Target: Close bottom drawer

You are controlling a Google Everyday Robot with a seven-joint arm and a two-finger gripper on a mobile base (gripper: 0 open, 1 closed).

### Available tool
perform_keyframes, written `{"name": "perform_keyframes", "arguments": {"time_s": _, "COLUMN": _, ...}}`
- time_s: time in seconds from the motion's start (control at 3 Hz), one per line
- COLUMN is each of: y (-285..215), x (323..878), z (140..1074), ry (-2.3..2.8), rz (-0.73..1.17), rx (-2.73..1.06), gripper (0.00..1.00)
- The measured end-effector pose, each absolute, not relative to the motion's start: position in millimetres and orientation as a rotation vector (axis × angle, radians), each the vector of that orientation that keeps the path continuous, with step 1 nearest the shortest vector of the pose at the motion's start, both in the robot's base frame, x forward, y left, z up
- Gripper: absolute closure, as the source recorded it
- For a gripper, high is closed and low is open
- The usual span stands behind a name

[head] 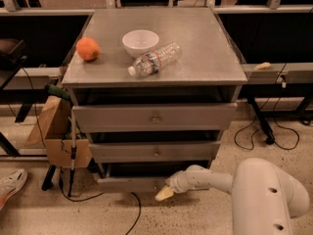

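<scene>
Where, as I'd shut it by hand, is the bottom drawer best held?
Probably its slim front panel, from the front: the bottom drawer sticks out, panel facing outward. The gripper is by the panel's middle.

Gripper (164, 193) is low at the front of the bottom drawer (122, 184), just right of the panel's middle; whether it touches the panel cannot be told. Gripper and wrist cover the drawer's right end, and the centre knob cannot be made out. The drawer's interior is a dark slot, so its contents cannot be told. The same goes for the shadowed gaps above the middle drawer (122, 151) and the top drawer (112, 117). The arm (264, 199) is cut off by the bottom edge, and its bulk hides the cabinet's lower right corner. The shoe (11, 186) is cut by the left edge. The print on the bottle (155, 59) label cannot be read.
</scene>
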State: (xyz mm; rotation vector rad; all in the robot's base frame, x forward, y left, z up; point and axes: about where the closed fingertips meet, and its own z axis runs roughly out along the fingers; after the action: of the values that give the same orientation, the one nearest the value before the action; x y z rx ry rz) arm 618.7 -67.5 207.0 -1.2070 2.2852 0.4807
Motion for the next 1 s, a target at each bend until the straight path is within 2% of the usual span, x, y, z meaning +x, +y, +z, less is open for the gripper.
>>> {"name": "perform_keyframes", "arguments": {"time_s": 0.67, "y": -65.8, "x": 609.3, "z": 207.0, "ry": 2.285, "rz": 0.481, "rx": -1.207, "gripper": 0.0}}
{"name": "perform_keyframes", "arguments": {"time_s": 1.0, "y": -63.0, "x": 605.1, "z": 202.1, "ry": 2.284, "rz": 0.496, "rx": -1.208, "gripper": 0.16}}
